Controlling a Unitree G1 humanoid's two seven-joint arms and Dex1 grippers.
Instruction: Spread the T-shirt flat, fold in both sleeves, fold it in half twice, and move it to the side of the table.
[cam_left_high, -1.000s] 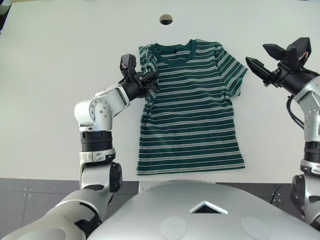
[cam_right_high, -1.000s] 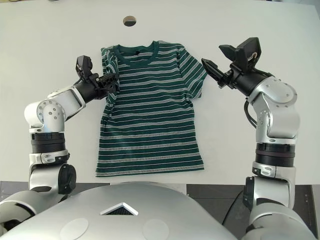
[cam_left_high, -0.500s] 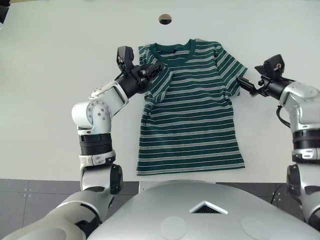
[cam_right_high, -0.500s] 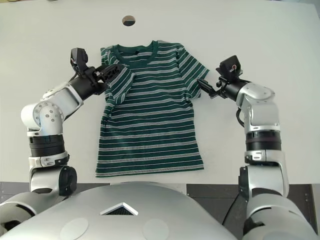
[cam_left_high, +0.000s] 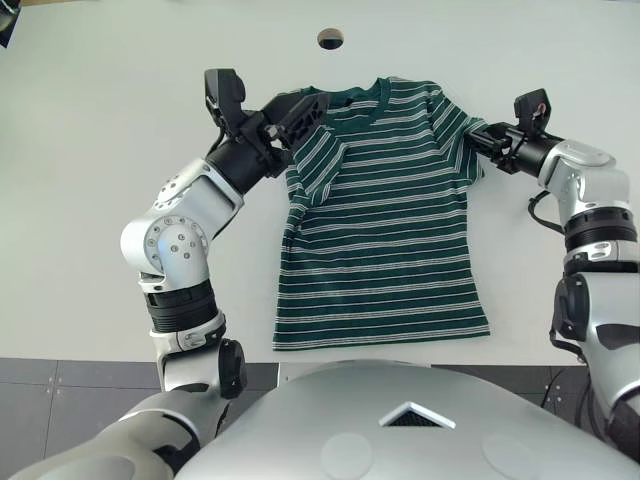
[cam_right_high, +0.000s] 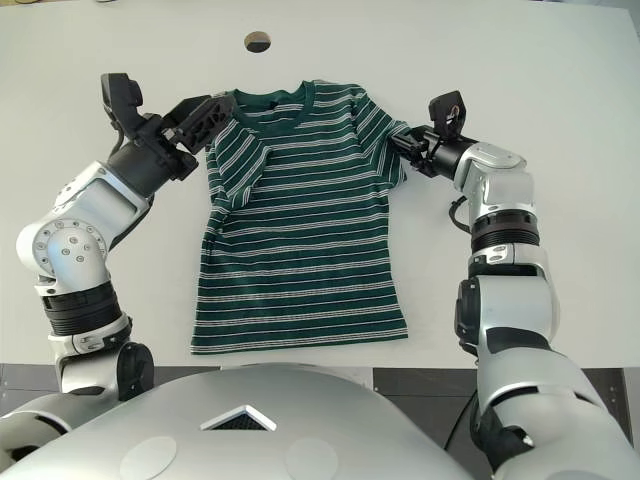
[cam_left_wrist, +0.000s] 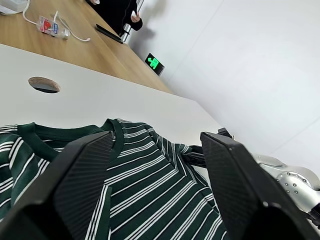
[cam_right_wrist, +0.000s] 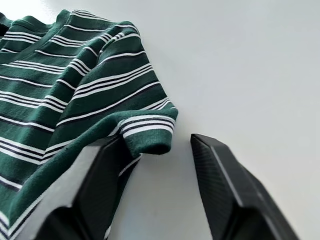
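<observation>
A green T-shirt (cam_left_high: 385, 220) with white stripes lies flat on the white table (cam_left_high: 90, 200), collar away from me. Its left sleeve (cam_left_high: 315, 160) lies folded in over the chest. My left gripper (cam_left_high: 290, 115) hovers open above the left shoulder, nothing between its fingers (cam_left_wrist: 85, 175). My right gripper (cam_left_high: 483, 140) sits low at the right sleeve, which still sticks out sideways. In the right wrist view the sleeve hem (cam_right_wrist: 147, 131) lies between the open fingers (cam_right_wrist: 220, 175), one on each side of it.
A round cable hole (cam_left_high: 331, 38) sits in the table just beyond the collar. Bare tabletop stretches wide to the left of the shirt and narrower to the right. The table's front edge (cam_left_high: 80, 358) runs just below the shirt's hem.
My left gripper carried the left sleeve in over the chest, let it go and rose toward the far left. My right gripper came down from mid-air to the right sleeve hem.
</observation>
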